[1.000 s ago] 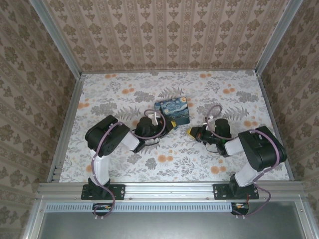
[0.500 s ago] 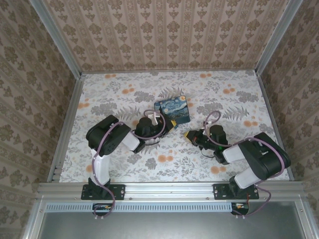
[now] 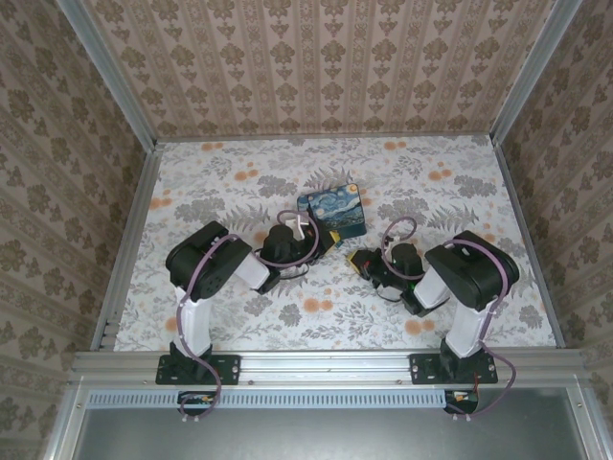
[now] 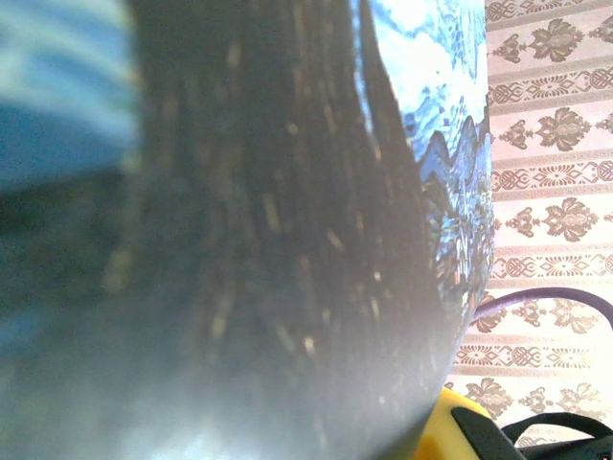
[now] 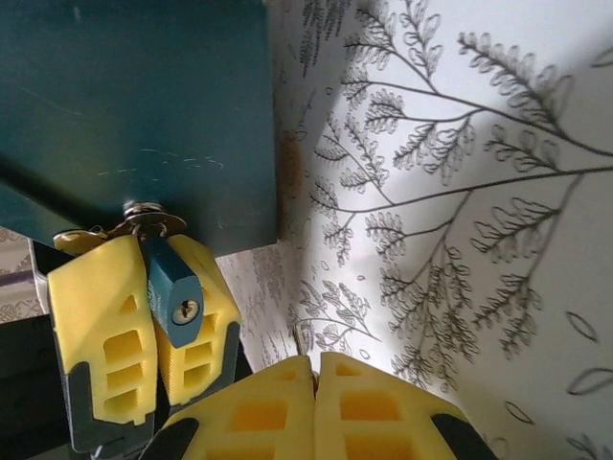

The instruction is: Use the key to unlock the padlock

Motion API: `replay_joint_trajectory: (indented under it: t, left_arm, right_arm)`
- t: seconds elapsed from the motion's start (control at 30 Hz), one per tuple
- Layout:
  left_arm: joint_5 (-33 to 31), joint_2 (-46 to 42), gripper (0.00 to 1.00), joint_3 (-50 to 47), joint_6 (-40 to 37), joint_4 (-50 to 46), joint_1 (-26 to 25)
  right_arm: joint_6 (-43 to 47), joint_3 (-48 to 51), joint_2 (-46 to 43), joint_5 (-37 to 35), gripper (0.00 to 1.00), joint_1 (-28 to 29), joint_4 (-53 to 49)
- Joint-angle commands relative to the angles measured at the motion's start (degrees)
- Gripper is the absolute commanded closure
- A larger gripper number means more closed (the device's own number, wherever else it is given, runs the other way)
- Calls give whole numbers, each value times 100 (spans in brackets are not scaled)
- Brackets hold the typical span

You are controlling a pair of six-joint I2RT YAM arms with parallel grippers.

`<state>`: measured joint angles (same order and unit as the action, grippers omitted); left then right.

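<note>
From above, the night-sky box (image 3: pixel 331 213) lies near the middle of the table (image 3: pixel 220 172). The left gripper (image 3: pixel 333 241) touches the box's near corner, with the right gripper (image 3: pixel 356 260) just beside it.

At the left wrist the box looms close and blurred.

At the right wrist, the padlock (image 5: pixel 175 295) hangs from a hasp (image 5: pixel 144 218) on the box's dark side, pinched between the left gripper's yellow fingers. The right gripper's own fingers are pressed together, near the padlock but apart from it.
</note>
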<state>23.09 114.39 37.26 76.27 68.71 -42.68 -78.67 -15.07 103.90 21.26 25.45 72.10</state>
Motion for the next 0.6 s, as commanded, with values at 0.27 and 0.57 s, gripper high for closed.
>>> replay_joint_trajectory:
  t: [0.27, 0.57]
  left_arm:
    - [-10, 46, 100, 32, 63, -384, -26]
    - [-14, 57, 100, 11, 28, -402, -30]
  right_arm:
    - [-61, -128, -125, -220, 100, 74, 299]
    - [-38, -161, -288, -220, 100, 78, 186]
